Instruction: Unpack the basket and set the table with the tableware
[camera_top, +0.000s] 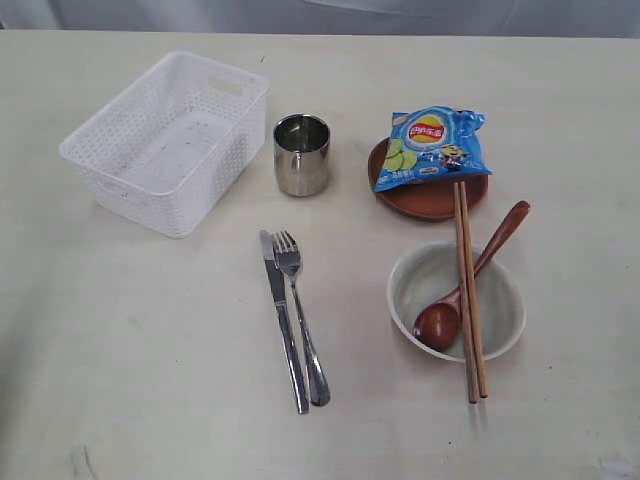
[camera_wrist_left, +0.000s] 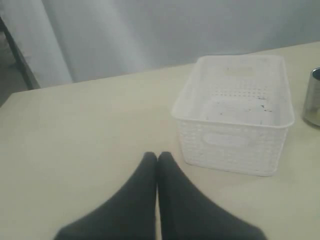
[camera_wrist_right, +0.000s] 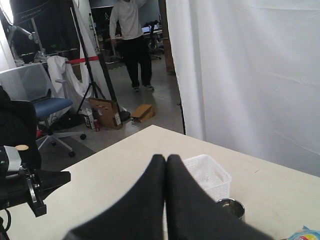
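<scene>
the table is looked down on from high up in the exterior view. the basket is seen low and near from the left wrist, and farther off, with the cup, from the right wrist.

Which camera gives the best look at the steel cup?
The exterior view: the steel cup stands whole and unblocked beside the basket. The left wrist view cuts the cup off at the frame edge; the right wrist view shows the cup small and partly hidden.
</scene>
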